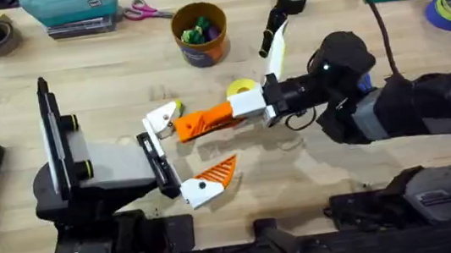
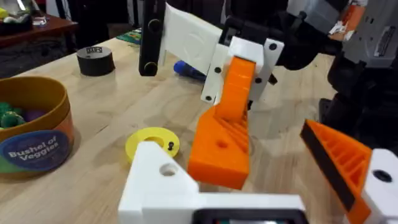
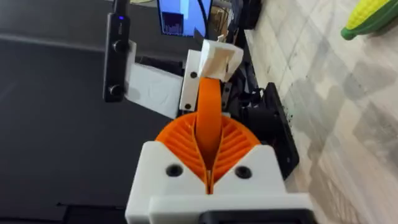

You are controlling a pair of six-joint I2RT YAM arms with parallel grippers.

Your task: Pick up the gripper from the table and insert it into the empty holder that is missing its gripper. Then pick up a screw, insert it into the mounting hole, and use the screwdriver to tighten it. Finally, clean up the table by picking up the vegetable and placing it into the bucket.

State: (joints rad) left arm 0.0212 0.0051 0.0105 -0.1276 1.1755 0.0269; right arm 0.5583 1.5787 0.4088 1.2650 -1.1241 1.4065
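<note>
The right gripper (image 1: pixel 249 109) is pinching the loose orange gripper (image 1: pixel 201 122) between its closed orange pads (image 3: pixel 233 146), holding it out level over the table (image 1: pixel 118 79). The piece's far end is sitting right at the bare white holder (image 1: pixel 159 119) on the left gripper (image 1: pixel 179 153), though whether it is seated I cannot tell. The left gripper's fingers are standing wide apart with nothing between them; its other mount is carrying an orange tip (image 1: pixel 218 172). Just behind the held piece a flat yellow disc (image 2: pixel 152 142) is lying on the wood. The bucket (image 1: pixel 200 34) is standing farther back, well apart from both arms. The vegetable (image 3: pixel 368 15) is lying on the tabletop. The screwdriver (image 2: pixel 188 70) is peeking blue behind the right arm.
</note>
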